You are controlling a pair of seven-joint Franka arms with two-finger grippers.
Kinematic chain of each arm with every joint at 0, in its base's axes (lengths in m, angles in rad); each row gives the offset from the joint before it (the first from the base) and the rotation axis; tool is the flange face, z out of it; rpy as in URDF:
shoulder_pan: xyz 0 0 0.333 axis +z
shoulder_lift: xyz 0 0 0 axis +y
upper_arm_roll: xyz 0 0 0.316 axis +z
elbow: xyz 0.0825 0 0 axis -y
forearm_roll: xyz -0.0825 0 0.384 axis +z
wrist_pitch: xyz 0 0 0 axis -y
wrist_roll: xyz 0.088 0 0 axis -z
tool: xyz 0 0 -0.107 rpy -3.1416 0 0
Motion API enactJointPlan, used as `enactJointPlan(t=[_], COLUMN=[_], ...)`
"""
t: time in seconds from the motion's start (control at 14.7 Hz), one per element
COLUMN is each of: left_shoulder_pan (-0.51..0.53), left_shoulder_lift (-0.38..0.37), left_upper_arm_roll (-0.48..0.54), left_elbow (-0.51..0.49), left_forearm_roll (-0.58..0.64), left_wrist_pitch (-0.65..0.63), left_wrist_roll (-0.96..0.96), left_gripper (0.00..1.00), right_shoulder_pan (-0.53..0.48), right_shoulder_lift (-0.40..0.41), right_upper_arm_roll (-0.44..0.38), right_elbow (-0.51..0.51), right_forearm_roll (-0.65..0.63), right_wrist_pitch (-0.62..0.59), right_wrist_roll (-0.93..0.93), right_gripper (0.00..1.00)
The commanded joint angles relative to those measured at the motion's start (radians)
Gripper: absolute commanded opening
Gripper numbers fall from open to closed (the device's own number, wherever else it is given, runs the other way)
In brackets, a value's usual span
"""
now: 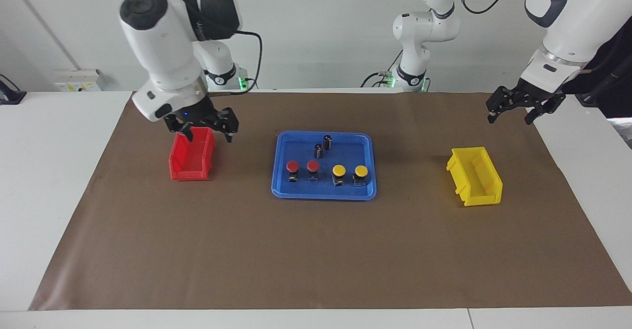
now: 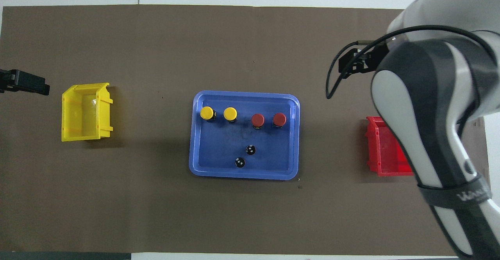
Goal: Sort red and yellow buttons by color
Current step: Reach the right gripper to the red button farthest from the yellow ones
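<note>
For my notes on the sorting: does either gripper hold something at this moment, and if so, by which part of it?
Nothing is held. The right gripper is open above the mat beside the red bin; the left gripper waits open and empty.
</note>
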Motion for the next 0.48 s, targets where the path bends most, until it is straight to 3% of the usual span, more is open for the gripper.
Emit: enactJointPlan(t=[0.0, 0.14, 0.41], left_shoulder_pan=[-0.007, -0.004, 0.003], left_shoulder_lift=[-0.023, -0.024, -0.024], left_upper_arm_roll=[0.002, 0.002, 0.002], left_elbow=[-0.028, -0.033, -0.033], left_forearm_roll=[0.025, 0.025, 0.025], left_wrist_pitch=[0.018, 0.018, 0.021], left_wrist_roll=[-0.014, -0.014, -0.011], left_gripper=[1.0, 1.0, 1.0], right_shoulder_pan=[0.043, 0.106, 0.172], right_shoulder_lift=[-0.032, -0.032, 0.017], right_upper_arm_roll=[-0.005, 0.003, 0.003], right_elbow=[-0.189, -0.301, -0.36], right_forearm_roll=[0.02, 0.023, 0.023], right_wrist_pitch=[0.191, 0.308, 0.42], right_wrist_roll=[0.048, 0.074, 0.15], right_gripper=[1.0, 1.0, 1.0])
